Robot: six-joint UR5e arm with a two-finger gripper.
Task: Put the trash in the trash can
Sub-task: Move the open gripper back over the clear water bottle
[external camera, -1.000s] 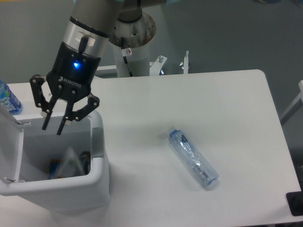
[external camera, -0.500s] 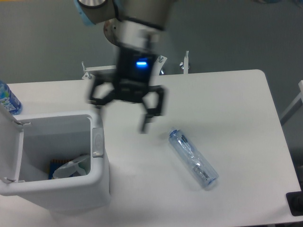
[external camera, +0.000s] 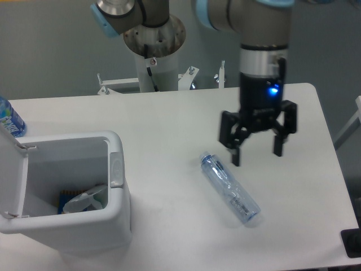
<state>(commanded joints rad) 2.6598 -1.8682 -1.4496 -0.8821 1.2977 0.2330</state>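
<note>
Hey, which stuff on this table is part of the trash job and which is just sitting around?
Part of the job:
- crushed bottle, lying on the table
- wrapper, already inside the bin
- trash can, lid open
- hand, open above the bottle

Just lying about:
- blue-labelled bottle at the left edge
- table

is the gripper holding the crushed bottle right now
No, the gripper hangs open and empty above the table, while the crushed bottle lies flat on the tabletop just below and left of it.
</note>
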